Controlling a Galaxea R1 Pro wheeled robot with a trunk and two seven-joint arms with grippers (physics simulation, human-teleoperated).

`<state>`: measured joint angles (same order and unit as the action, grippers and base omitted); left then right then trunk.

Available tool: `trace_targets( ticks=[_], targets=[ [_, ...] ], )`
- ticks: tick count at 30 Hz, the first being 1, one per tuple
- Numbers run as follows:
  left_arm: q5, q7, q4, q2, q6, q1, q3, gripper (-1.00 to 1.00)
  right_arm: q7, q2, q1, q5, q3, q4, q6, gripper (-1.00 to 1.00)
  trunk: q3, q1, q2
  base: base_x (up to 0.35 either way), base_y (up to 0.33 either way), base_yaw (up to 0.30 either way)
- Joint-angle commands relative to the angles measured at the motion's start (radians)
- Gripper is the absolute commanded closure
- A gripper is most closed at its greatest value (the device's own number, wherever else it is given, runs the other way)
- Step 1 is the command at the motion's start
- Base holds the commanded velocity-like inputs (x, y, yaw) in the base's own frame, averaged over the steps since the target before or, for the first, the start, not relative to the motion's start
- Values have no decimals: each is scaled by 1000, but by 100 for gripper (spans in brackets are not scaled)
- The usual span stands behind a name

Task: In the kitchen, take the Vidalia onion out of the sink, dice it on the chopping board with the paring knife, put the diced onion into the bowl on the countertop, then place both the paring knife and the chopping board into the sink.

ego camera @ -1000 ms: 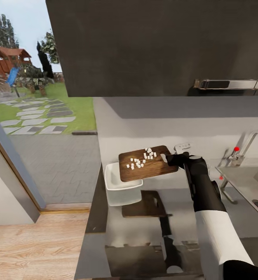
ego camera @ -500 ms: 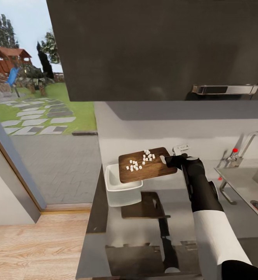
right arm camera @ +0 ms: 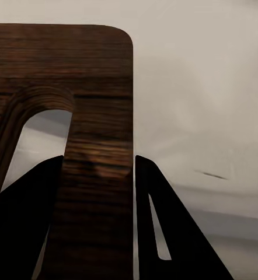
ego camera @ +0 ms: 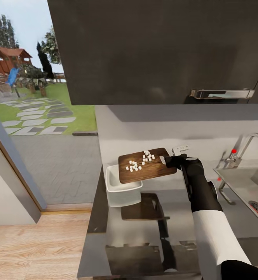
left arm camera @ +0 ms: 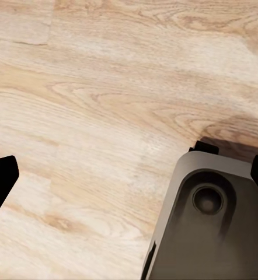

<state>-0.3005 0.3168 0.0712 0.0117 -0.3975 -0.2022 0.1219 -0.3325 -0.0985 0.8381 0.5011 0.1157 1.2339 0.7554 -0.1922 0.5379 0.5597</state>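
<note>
Near, at the robot's base: light wooden floor (left arm camera: pixel 105 87), one stretch, with one grey rounded base part (left arm camera: pixel 211 216) over it in the left wrist view. Left gripper: two dark finger edges at the sides of that view, spread wide, nothing between.

One grey steel countertop (ego camera: pixel 175 217), carrying a dark reflection of the board.

One white-sleeved right arm (ego camera: pixel 214 233), black at the forearm, reaching forward over the countertop.

One right gripper (ego camera: pixel 169 160), pinched on the handle end of the chopping board (ego camera: pixel 146 165); in the right wrist view, one dark finger (right arm camera: pixel 164 233) on each side of the wood beside the slot hole (right arm camera: pixel 35 146).

One chopping board, dark brown, held in the air above the countertop, lower end overhanging the bowl (ego camera: pixel 121 188), tilted slightly down toward it.

Diced onion (ego camera: pixel 140 161): roughly twenty small white cubes in two loose clusters on the board's top face; exact count unclear.

One bowl, white, squarish, on the countertop by its left edge; inside looks bare where visible, part hidden under the board.

One sink (ego camera: pixel 247 186) to the right, grey basin, one round drain, one chrome faucet (ego camera: pixel 247 144) with one red knob.

Against half a second ago: board, gripper and cubes in nearly the same pose; whole view shifted slightly.

Far: one dark upper cabinet (ego camera: pixel 156 50) with one bar handle (ego camera: pixel 222 93); garden outside at left.
</note>
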Motion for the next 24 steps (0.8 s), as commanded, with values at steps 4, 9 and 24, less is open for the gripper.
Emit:
trace_targets(
  ticks=[4,9,24],
  targets=[
    [-6,2,4,1,-6,-2,8,-100,-10,-1,1,10,2,1,2,100,11,-15,-27,0,0,0],
    [-6,2,4,1,-6,-2,8,-100,-10,-1,1,10,2,1,2,100,27,-34,-62,0,0,0],
    [-6,2,4,1,-6,-2,8,-100,11,-1,1,8,-7,-1,2,100,70,-88,-160,0,0,0]
  ],
)
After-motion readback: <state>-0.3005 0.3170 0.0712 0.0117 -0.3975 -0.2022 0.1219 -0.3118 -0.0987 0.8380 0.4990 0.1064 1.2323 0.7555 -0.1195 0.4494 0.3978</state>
